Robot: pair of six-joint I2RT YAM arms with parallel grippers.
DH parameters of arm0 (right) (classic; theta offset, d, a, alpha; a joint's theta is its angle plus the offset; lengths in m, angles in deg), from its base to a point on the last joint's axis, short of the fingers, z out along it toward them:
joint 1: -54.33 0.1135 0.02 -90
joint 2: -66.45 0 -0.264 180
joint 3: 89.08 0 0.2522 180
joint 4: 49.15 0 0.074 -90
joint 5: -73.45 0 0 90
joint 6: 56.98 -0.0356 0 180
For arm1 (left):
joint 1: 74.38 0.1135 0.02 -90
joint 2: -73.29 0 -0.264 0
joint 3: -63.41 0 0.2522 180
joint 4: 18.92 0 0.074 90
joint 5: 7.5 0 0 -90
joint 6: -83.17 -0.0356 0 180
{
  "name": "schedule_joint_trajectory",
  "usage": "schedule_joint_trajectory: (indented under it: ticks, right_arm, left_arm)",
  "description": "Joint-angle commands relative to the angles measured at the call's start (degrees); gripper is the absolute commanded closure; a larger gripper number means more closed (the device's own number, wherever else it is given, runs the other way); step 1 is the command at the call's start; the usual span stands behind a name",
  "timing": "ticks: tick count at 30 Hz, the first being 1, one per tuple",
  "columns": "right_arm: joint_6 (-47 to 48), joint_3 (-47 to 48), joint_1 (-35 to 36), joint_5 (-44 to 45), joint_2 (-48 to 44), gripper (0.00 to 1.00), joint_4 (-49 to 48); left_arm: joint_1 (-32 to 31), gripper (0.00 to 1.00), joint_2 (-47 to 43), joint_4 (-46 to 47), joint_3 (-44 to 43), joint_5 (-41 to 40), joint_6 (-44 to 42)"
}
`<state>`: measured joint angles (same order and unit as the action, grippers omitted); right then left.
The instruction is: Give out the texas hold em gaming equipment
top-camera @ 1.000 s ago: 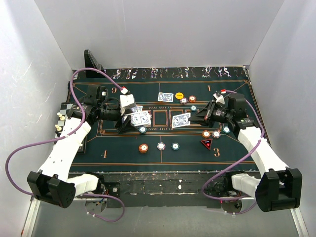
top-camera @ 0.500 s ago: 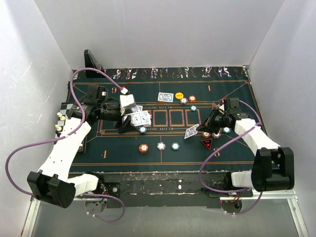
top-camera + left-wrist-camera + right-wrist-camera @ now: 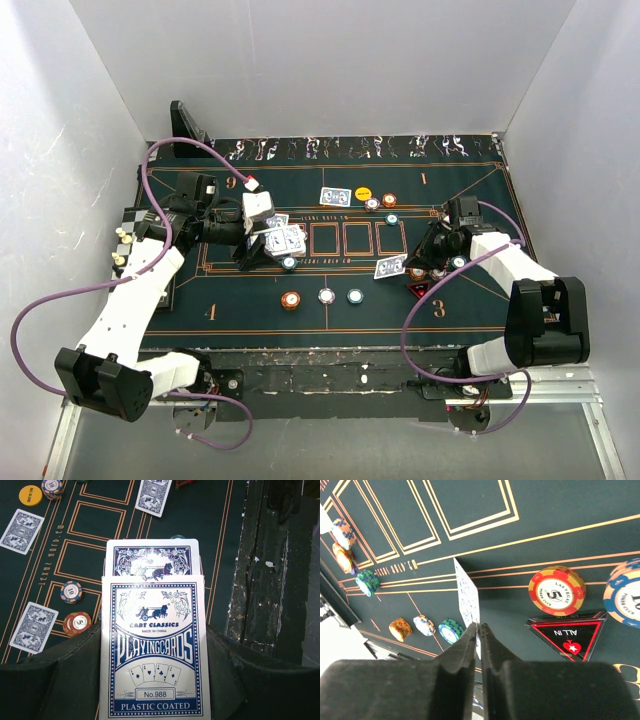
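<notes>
Carried off the centre boxes toward its own base since a second ago, right gripper point(image 3: 479, 630) pinched a card point(image 3: 467, 597) on edge, marker point(image 3: 567, 632) just right, ready to deal, while left gripper point(image 3: 258, 248) clamped the deck point(image 3: 152, 650) as supply.

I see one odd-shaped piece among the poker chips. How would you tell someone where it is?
Find the dark green mat and go to its right side, where the right gripper pinches a playing card. Beside it, flat on the mat, lies the ALL IN marker, next to a red-and-yellow chip. It is the only triangle, black with a red edge; its neighbours are round.
</notes>
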<state>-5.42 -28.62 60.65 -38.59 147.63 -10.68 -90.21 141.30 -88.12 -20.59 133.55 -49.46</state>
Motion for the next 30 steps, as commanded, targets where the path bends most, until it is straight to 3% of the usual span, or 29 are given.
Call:
schedule_joint_trajectory:
  ticks: [1,6,8,16,18,21,26,30]
  right_arm:
    - [3.4,4.6,-0.4,5.2,-0.1,0.79,3.8]
    - [4.4,6.8,-0.1,6.0,-2.0,0.49,5.8]
    - [4.4,8.2,0.2,6.6,-2.4,0.41,7.2]
    - [3.4,11.9,3.9,3.5,-4.4,0.39,7.9]
    - [1.8,12.2,6.3,-0.6,-6.2,0.36,5.1]
    - [-0.7,15.1,11.5,-7.3,-8.6,0.2,2.1]
    - [-8.7,19.7,19.8,-17.4,-8.8,0.15,-6.9]
    - [-13.3,22.1,24.8,-18.3,-6.3,0.14,-13.3]
  left_arm:
    - [-0.1,1.0,-1.6,0.3,-1.7,1.8,-0.8]
    - [-0.1,1.0,-1.5,0.5,-1.7,2.0,-0.6]
    - [0.0,1.0,-1.4,0.4,-1.9,2.1,-0.3]
    - [-0.1,1.0,-1.3,0.4,-2.3,2.1,-0.2]
    - [0.0,1.0,-1.4,0.4,-2.2,2.2,-0.1]
    - [-0.1,1.0,-1.4,0.5,-1.7,2.5,-0.1]
    - [-0.1,1.0,-1.4,0.5,-1.8,2.7,0.0]
    - [0.0,1.0,-1.6,0.6,-1.9,2.7,0.3]
